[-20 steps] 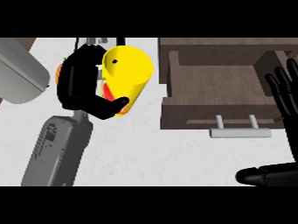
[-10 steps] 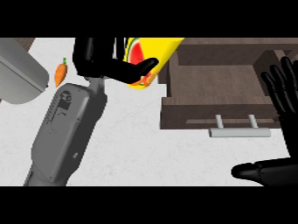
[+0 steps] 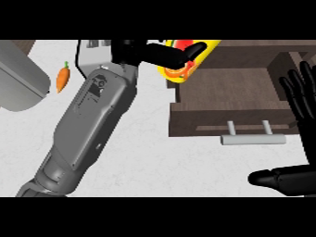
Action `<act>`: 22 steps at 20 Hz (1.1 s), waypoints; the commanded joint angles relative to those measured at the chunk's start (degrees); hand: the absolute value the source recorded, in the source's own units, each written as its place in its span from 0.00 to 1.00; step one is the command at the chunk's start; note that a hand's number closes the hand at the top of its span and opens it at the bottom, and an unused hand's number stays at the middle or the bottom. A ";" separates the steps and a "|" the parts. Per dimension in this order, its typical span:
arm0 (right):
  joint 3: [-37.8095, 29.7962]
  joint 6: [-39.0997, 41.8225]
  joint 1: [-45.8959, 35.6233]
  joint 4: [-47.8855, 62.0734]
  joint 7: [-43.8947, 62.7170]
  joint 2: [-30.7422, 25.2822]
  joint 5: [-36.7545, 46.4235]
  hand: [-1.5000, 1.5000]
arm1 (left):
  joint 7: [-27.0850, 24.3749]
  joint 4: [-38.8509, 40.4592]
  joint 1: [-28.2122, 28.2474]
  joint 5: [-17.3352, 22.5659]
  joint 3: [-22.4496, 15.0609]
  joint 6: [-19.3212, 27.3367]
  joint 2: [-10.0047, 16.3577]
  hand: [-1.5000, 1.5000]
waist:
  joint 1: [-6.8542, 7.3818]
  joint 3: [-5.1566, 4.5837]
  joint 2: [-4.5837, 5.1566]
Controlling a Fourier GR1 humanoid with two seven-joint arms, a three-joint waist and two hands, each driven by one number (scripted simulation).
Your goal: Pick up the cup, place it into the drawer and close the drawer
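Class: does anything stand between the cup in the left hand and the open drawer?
Nothing visible does. The left hand holds the cup at the left wall of the drawer, whose inside looks bare. The carrot lies off to the left.

yellow cup [image 3: 203, 55], orange carrot [image 3: 62, 79]

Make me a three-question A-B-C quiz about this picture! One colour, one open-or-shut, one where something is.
1. What colour is the cup? A) blue B) yellow C) green
2. The drawer is: A) open B) shut C) missing
3. Where is the carrot? A) in the drawer B) on the counter, left of the left forearm C) in the cup
Answers: 1 B, its outside is yellow; 2 A, its inside shows; 3 B, it lies on the white counter.
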 commanded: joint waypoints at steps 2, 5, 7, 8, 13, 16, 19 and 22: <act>-0.90 -0.21 -2.62 1.19 2.05 -0.78 -1.20 0.00 | -2.24 5.91 -4.17 4.78 -6.22 6.61 -0.12 1.00 | -0.20 -0.01 0.01; 2.46 -0.45 0.59 -0.11 -0.44 1.53 1.63 0.00 | -5.84 16.49 -9.70 6.75 -2.65 4.11 -0.12 1.00 | -0.98 -0.01 0.27; 0.73 -0.32 -1.11 -1.88 3.22 -0.38 -0.41 0.00 | -7.97 18.20 -9.39 9.12 -6.67 7.08 -0.12 1.00 | -1.26 -0.01 0.21; 2.02 -1.55 -3.06 -1.07 2.19 0.82 1.23 0.00 | -7.60 19.58 -11.11 10.34 -7.74 7.36 -0.12 1.00 | -1.32 -0.01 0.27; 0.47 1.49 -0.10 0.44 -0.88 -0.24 -0.76 0.00 | -10.24 28.76 -14.91 13.74 -8.80 5.72 -0.12 1.00 | -2.45 0.03 0.67; 1.70 0.51 -0.92 0.16 -0.47 0.99 -0.35 0.00 | -9.72 30.80 -15.33 15.83 -12.41 5.45 -0.12 1.00 | -2.45 0.03 0.57; 1.65 0.14 1.27 -2.26 0.37 0.78 0.29 0.00 | -11.59 31.91 -14.35 16.42 -16.76 6.48 -0.12 1.00 | -2.81 0.02 0.51; 0.86 0.79 -1.73 -2.08 2.06 -0.39 -1.70 0.00 | -12.50 34.45 -16.26 18.13 -18.44 7.24 -0.12 1.00 | -4.05 0.03 0.87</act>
